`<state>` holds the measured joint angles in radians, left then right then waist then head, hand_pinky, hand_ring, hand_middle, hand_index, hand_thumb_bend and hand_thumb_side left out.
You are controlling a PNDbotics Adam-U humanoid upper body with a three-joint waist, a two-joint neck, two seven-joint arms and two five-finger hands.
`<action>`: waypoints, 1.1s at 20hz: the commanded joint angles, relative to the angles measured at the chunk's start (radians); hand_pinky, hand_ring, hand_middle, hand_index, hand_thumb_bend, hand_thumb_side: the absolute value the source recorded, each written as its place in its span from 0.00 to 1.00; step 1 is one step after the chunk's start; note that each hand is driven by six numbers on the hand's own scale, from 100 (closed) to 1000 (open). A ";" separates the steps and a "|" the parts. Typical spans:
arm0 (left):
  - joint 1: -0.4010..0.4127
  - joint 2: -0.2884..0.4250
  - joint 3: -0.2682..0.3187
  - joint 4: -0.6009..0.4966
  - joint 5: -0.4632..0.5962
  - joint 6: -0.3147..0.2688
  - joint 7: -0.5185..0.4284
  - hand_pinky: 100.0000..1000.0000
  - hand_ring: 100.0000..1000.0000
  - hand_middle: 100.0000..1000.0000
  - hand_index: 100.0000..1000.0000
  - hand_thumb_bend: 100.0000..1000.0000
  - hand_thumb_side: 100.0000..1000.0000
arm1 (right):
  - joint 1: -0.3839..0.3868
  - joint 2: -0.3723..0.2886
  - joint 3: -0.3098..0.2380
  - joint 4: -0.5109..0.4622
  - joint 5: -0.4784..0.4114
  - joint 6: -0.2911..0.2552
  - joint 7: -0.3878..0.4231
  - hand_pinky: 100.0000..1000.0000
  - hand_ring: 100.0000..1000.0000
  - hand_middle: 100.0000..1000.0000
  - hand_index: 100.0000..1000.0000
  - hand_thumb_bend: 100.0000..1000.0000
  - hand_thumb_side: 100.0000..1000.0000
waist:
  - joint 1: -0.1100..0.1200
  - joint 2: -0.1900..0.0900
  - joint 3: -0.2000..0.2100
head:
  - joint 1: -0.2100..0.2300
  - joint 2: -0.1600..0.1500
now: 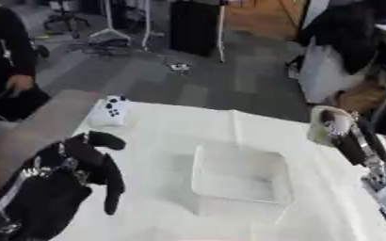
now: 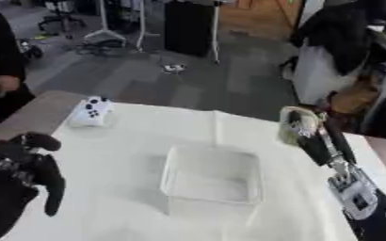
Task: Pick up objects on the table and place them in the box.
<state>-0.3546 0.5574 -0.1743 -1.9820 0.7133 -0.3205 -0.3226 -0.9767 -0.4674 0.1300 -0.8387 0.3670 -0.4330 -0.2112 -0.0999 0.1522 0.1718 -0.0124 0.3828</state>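
The left hand (image 1: 81,162) hangs at the table's near left with fingers drooping loosely, holding nothing. The right hand (image 2: 308,129), at the far right edge, has its fingers curled around a pale object (image 2: 293,123). A clear box (image 1: 239,178) sits mid-table; a white controller (image 1: 110,111) lies far left

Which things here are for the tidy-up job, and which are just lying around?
For the job: white controller; clear box; pale object in right hand; left hand, empty.
Just around: white tablecloth; stands and cables on floor.
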 commanded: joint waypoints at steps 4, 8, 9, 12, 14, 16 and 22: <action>-0.011 0.022 0.004 -0.018 -0.001 0.000 0.000 0.23 0.51 0.73 0.70 0.54 0.83 | -0.006 -0.036 0.038 -0.079 -0.103 0.002 0.066 0.00 0.00 0.00 0.18 0.00 0.98 | 0.005 -0.019 0.001 | 0.007 -0.003; -0.012 0.021 0.003 -0.018 0.000 0.001 -0.001 0.23 0.51 0.73 0.70 0.54 0.83 | -0.004 -0.027 0.065 -0.132 -0.157 0.002 0.103 0.00 0.00 0.00 0.18 0.00 0.98 | 0.005 -0.019 0.002 | 0.007 -0.005; -0.012 0.021 0.003 -0.018 0.000 0.001 -0.002 0.23 0.51 0.73 0.70 0.54 0.83 | -0.004 -0.025 0.072 -0.144 -0.165 0.003 0.112 0.00 0.00 0.00 0.18 0.00 0.98 | 0.005 -0.020 0.002 | 0.006 -0.005; -0.014 0.021 0.002 -0.018 0.001 0.001 -0.002 0.23 0.51 0.73 0.70 0.54 0.83 | -0.004 -0.014 0.092 -0.176 -0.185 0.007 0.137 0.00 0.00 0.00 0.18 0.00 0.98 | 0.004 -0.020 0.003 | 0.003 -0.005; -0.016 0.021 0.002 -0.018 0.003 0.001 -0.003 0.23 0.51 0.73 0.70 0.54 0.82 | -0.004 -0.007 0.103 -0.190 -0.194 0.010 0.153 0.00 0.00 0.00 0.18 0.00 0.99 | 0.004 -0.020 0.005 | 0.003 -0.005; -0.018 0.021 0.003 -0.018 0.005 0.000 -0.003 0.23 0.51 0.73 0.70 0.54 0.82 | -0.002 0.001 0.114 -0.200 -0.203 0.014 0.166 0.00 0.00 0.00 0.18 0.00 0.99 | 0.003 -0.020 0.007 | 0.002 -0.006; -0.023 0.021 0.002 -0.018 0.010 0.000 -0.005 0.24 0.51 0.73 0.70 0.54 0.82 | 0.010 0.026 0.148 -0.244 -0.232 0.020 0.196 0.00 0.00 0.00 0.18 0.00 0.99 | 0.002 -0.019 0.011 | -0.001 -0.006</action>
<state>-0.3635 0.5575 -0.1746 -1.9820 0.7147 -0.3189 -0.3246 -0.9554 -0.4303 0.2761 -1.0572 0.1445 -0.4132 -0.0226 -0.1038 0.1519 0.1815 -0.0089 0.3827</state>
